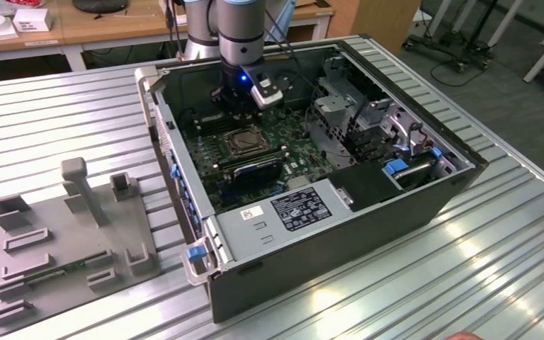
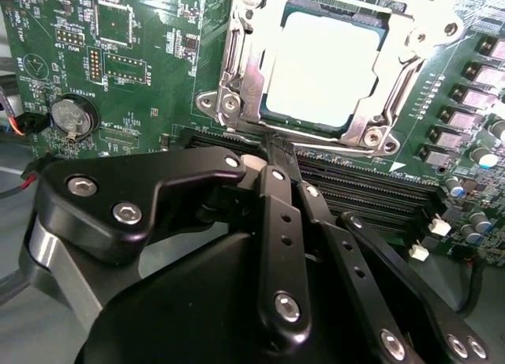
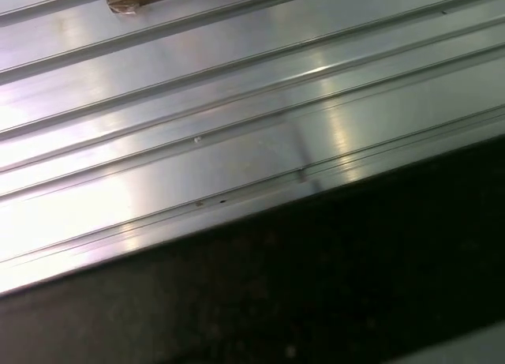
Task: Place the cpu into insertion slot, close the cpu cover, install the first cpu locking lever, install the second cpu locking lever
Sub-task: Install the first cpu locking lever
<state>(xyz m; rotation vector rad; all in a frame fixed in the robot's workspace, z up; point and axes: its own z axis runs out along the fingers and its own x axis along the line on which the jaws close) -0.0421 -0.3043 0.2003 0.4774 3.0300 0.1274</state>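
- A ribbed metal counter (image 1: 461, 262) carries an open computer case (image 1: 348, 241), which lies on its side with its inside facing up.
- On the exterior view's left, a grey fixture tray (image 1: 54, 248) with upright holders sits on the counter, close beside the case.
- Inside the case lies the green motherboard (image 1: 291, 145).
- In the second wrist view, the black claw (image 2: 271, 149) hangs low over the board. Its two fingers are drawn narrow, side by side, with nothing visible between them, and their tips are just beside the near edge of the socket.
- Long black memory slots (image 2: 363, 192) run under the claw's linkage.
- A round coin battery (image 2: 71, 117) sits off to one side on the board.
- Just beyond the fingertips, the cpu (image 2: 319, 72) lies flat in the insertion slot (image 1: 246, 142), with its pale metal face up.
- The cpu cover (image 2: 369, 131), a silvery frame, lies down around the chip, whose face shows through the cover's window.
- I cannot tell how the locking levers sit.
- The arm (image 1: 239, 35) rises from the claw, out of the far side of the case.
- Farthest back stands a wooden desk (image 1: 111, 25).
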